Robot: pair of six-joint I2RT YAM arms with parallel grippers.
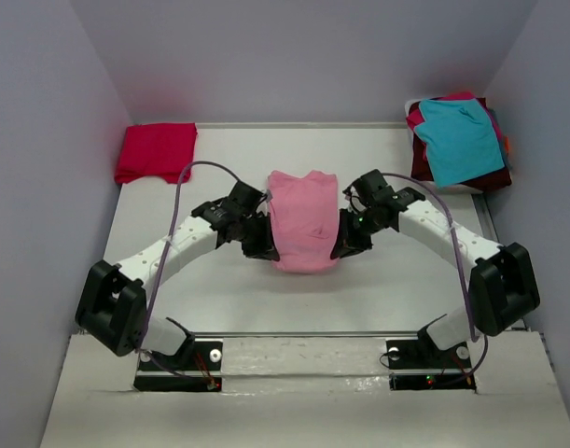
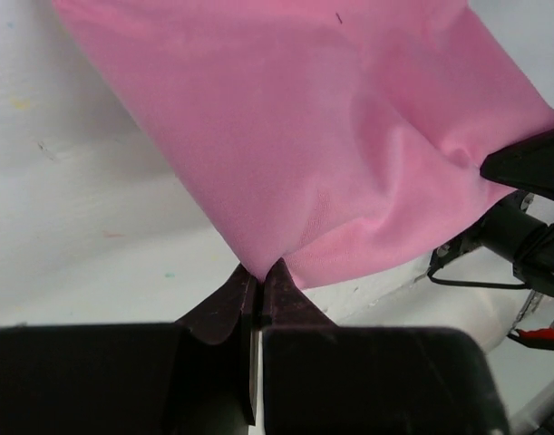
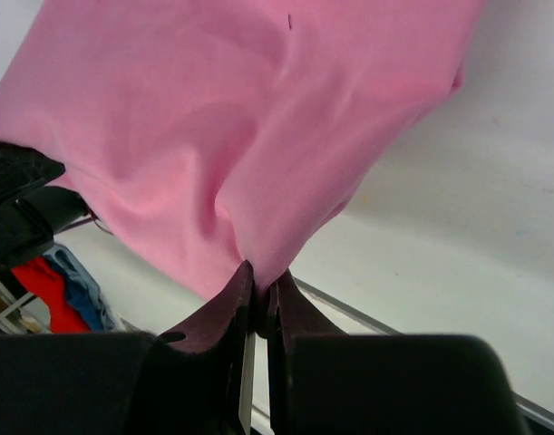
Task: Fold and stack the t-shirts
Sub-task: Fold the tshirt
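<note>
A light pink t-shirt [image 1: 303, 219] hangs stretched between both grippers above the middle of the table. My left gripper [image 1: 264, 245] is shut on its lower left corner, and the cloth [image 2: 313, 136] runs up from the pinched fingertips [image 2: 260, 272]. My right gripper [image 1: 342, 245] is shut on the lower right corner, with pink fabric [image 3: 231, 136] bunched where the jaws meet [image 3: 261, 276]. A folded crimson red t-shirt [image 1: 156, 151] lies at the back left. A teal t-shirt [image 1: 462, 138] tops a loose pile at the back right.
The pile at the back right holds maroon cloth [image 1: 423, 163] and other colours under the teal one. Grey walls close in the table on the left, right and back. A cable [image 1: 187, 187] loops off each arm.
</note>
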